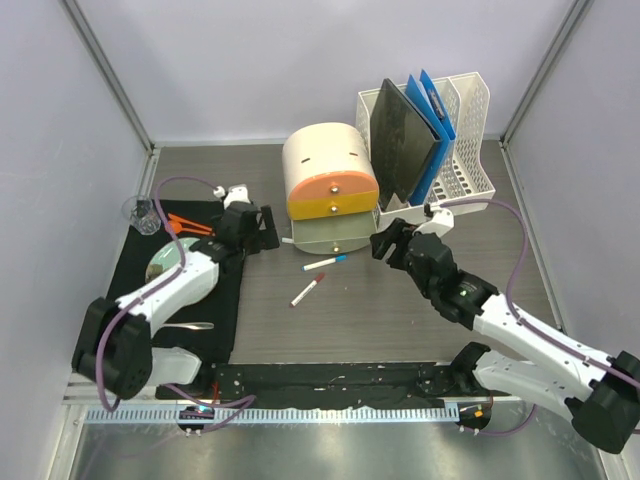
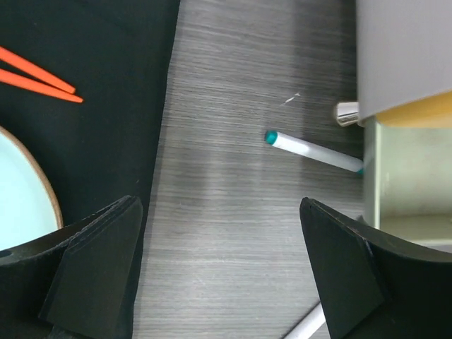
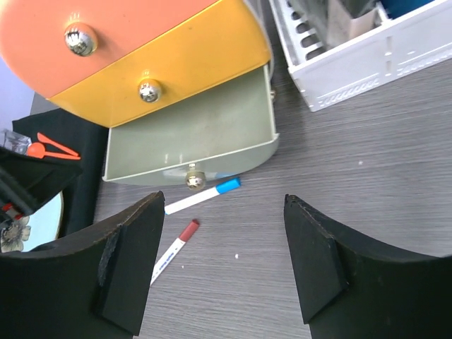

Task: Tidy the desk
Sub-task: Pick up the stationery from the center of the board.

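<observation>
Hovering above the desk (image 1: 400, 330), which spread wide beneath everything else, both grippers held their fingers well apart with nothing between them. The left gripper (image 1: 246, 226) hung at the edge of the mat (image 1: 215, 300); the right gripper (image 1: 393, 243) faced the drawer unit (image 1: 330, 175). Between them lay a red pen (image 1: 308, 290) and, just beyond it, a blue pen (image 1: 325, 262), its far end just beside the front of the open drawer (image 3: 191, 141). Farther back stood the rack (image 1: 470, 130) with its folders (image 1: 400, 130).

The pens probably belonged in that drawer. A pinch on a round barrel could roll the pen away, or push the blue one under the drawer front. Both arms reaching into the same small patch could collide. A careless approach could also knock the drawer shut.
</observation>
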